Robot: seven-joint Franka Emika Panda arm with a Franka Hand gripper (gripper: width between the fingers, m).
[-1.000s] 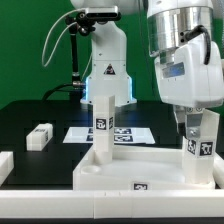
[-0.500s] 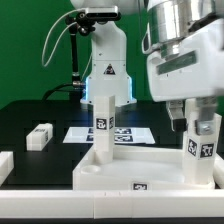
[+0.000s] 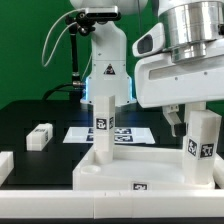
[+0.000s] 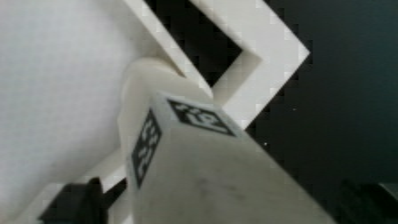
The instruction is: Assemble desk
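Note:
The desk panel [image 3: 120, 172], a wide white rimmed tray, lies at the front of the black table. Two white legs stand upright in it: one at the back left corner [image 3: 104, 122], one at the exterior view's right [image 3: 203, 146]. My gripper [image 3: 197, 112] hangs just above the right leg, open and holding nothing. One dark finger [image 3: 178, 119] shows beside the leg's top. In the wrist view that tagged leg [image 4: 199, 150] fills the picture, with the panel's rim [image 4: 253, 42] beyond it. A loose leg [image 3: 39, 136] lies on the table at the left.
The marker board [image 3: 128, 134] lies flat behind the panel. Another white block [image 3: 4, 166] is cut off by the exterior view's left edge. The arm's white base [image 3: 108, 62] stands at the back, with a green backdrop behind it.
My gripper has opened and let go of the right leg. The leg stays standing upright in the panel.

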